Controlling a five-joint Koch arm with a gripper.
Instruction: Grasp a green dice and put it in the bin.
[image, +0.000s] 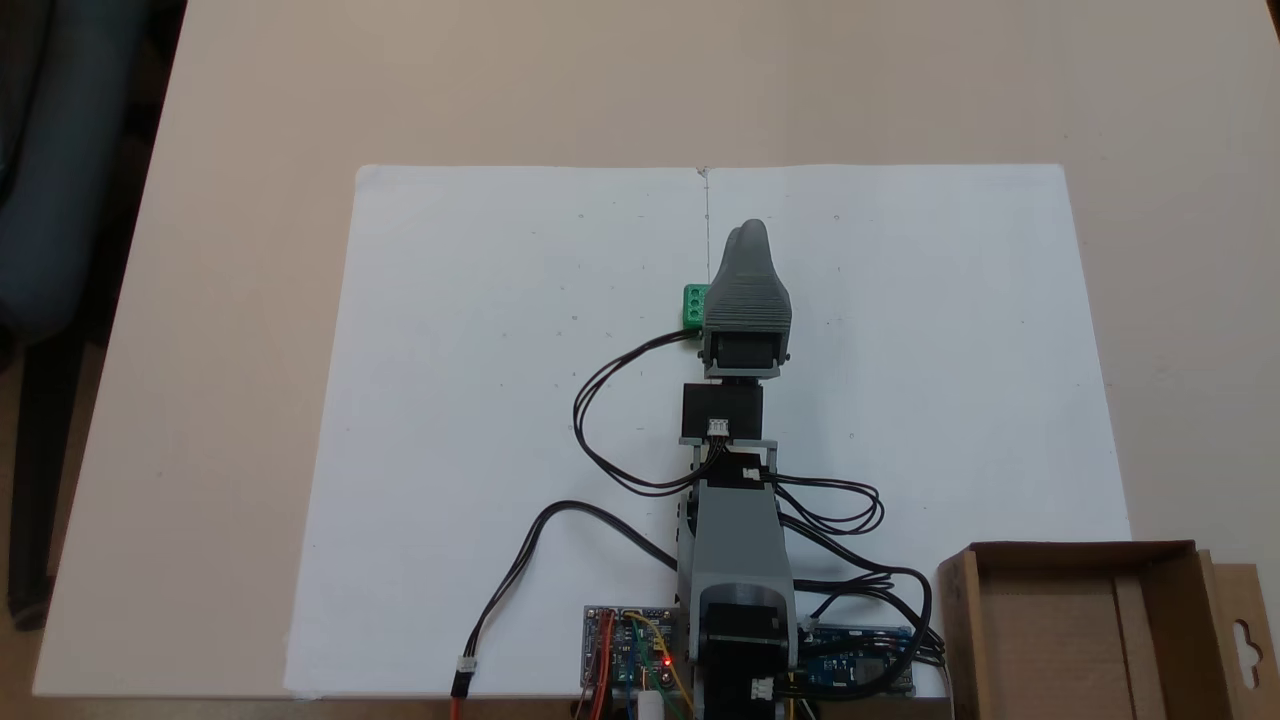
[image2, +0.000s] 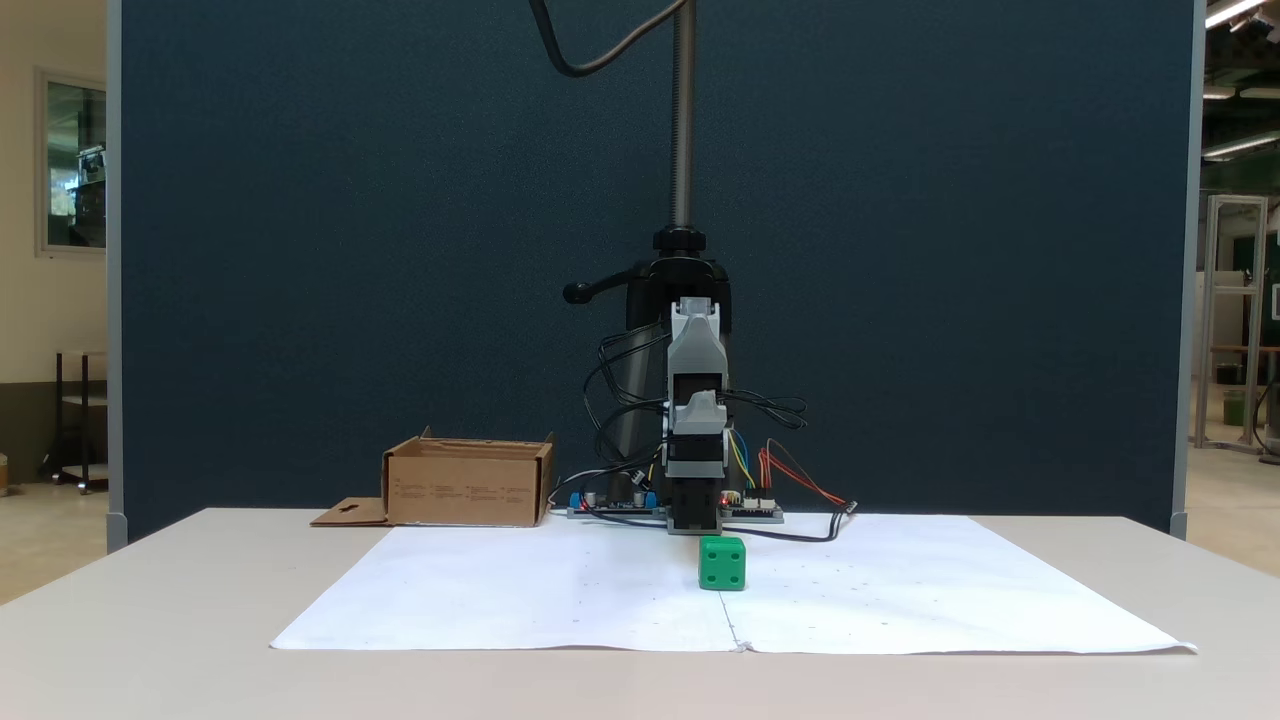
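In the fixed view from above, the arm reached from the bottom edge up the middle of a white paper sheet (image: 500, 400) spread on the beige bench (image: 250, 150). Its grey hand (image: 750, 232) pointed toward the top of the picture, above the paper. The two jaws lay one over the other from this angle, so I could not tell how far apart they stood or whether they held anything. The green dice (image: 694, 306) sat on the paper, against the left side of the hand's grey body in the picture and partly hidden under it. The bin (image: 1085, 625) stood at the lower right corner, well apart from the dice, its slotted flap sticking out to the right. Circuit boards (image: 628, 650) and black cables (image: 600, 400) lay around the arm's base.

In the fixed view from the front, the dice (image2: 722, 563) rested on the paper (image2: 900, 600) in front of the arm. The hand (image2: 697, 400) faced the camera, its jaws not distinguishable. The bin (image2: 468, 485) stood at the left, behind the paper, before a dark blue partition (image2: 350, 250).
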